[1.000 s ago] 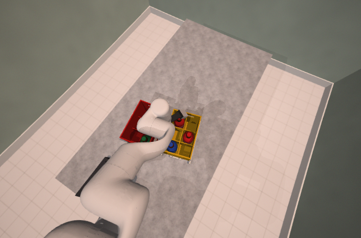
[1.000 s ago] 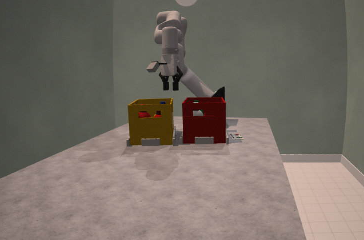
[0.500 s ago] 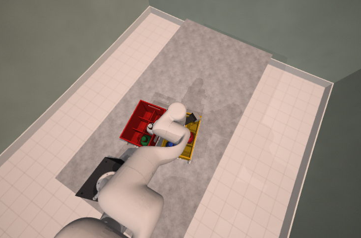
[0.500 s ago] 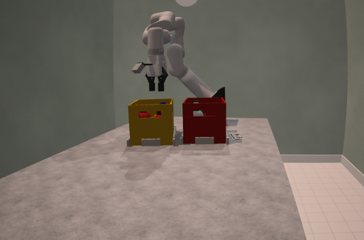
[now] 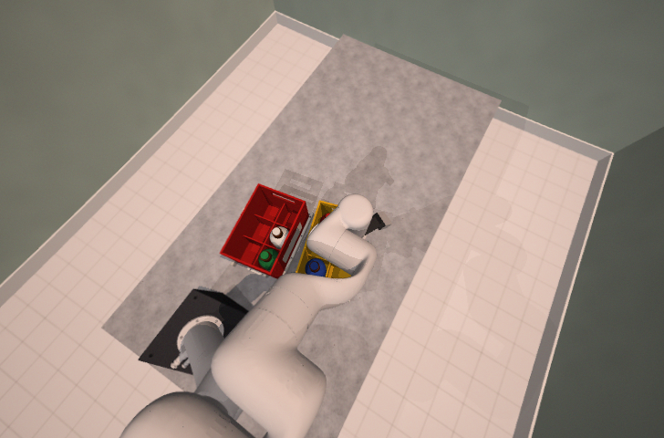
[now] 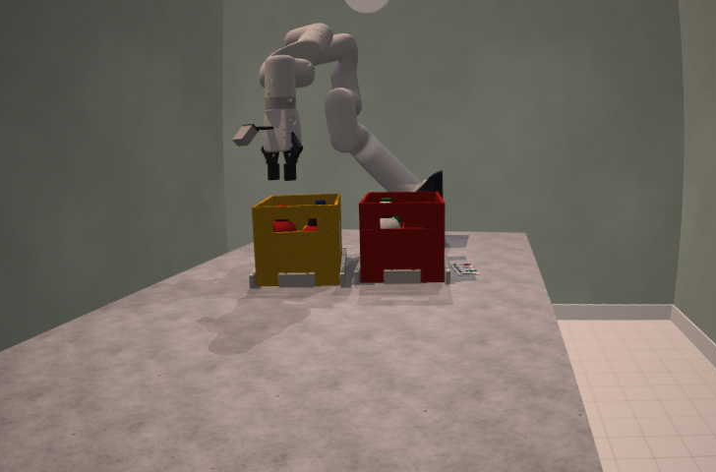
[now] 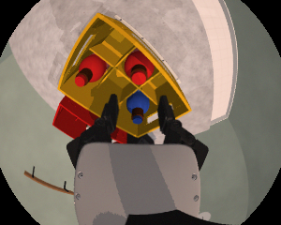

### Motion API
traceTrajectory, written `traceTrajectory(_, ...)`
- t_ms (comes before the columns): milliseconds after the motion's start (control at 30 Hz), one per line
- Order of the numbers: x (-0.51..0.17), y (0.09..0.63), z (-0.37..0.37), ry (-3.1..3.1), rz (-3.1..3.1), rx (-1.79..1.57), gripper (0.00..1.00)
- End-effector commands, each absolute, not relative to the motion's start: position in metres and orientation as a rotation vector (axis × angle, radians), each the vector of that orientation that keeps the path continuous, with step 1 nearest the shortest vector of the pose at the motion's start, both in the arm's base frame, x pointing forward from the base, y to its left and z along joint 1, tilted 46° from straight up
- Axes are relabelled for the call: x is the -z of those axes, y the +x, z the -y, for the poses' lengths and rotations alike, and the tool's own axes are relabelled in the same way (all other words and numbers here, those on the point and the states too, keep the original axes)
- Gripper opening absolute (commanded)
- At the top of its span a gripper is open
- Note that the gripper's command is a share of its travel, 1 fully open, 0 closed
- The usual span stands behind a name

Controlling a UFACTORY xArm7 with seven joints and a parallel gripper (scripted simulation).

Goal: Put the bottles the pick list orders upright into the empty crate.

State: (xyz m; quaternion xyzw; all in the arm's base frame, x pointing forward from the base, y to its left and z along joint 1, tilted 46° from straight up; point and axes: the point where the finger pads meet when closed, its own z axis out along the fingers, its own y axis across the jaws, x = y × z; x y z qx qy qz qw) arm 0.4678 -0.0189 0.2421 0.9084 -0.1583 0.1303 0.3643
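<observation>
My gripper (image 6: 281,173) (image 7: 138,102) is open and empty, high above the yellow crate (image 6: 297,253) (image 7: 94,105). The wrist view shows the blue bottle (image 7: 138,109) (image 5: 316,267) below, between the fingers in the picture. That crate also holds a red bottle (image 7: 92,67) and another red bottle (image 7: 139,65). The red crate (image 5: 240,234) (image 6: 401,245) (image 7: 72,117) holds a white bottle (image 5: 278,235) and a green bottle (image 5: 267,259) in neighbouring compartments. All these bottles look upright. The pick list (image 6: 464,268) lies beside the red crate, too small to read.
Low grey brackets stand around both crates' bases, and a narrow gap separates the crates. The arm hides much of the yellow crate in the top view. A black base block (image 5: 167,330) stands behind the crates. The wrist camera (image 6: 244,134) sticks out beside the gripper.
</observation>
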Motion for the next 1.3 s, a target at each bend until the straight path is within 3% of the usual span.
traceTrajectory(0,-0.244,0.47,0.018,2.338,0.402,-0.338,0.65)
traceTrajectory(1267,-0.217,0.475,0.045,2.338,0.402,-0.338,0.65)
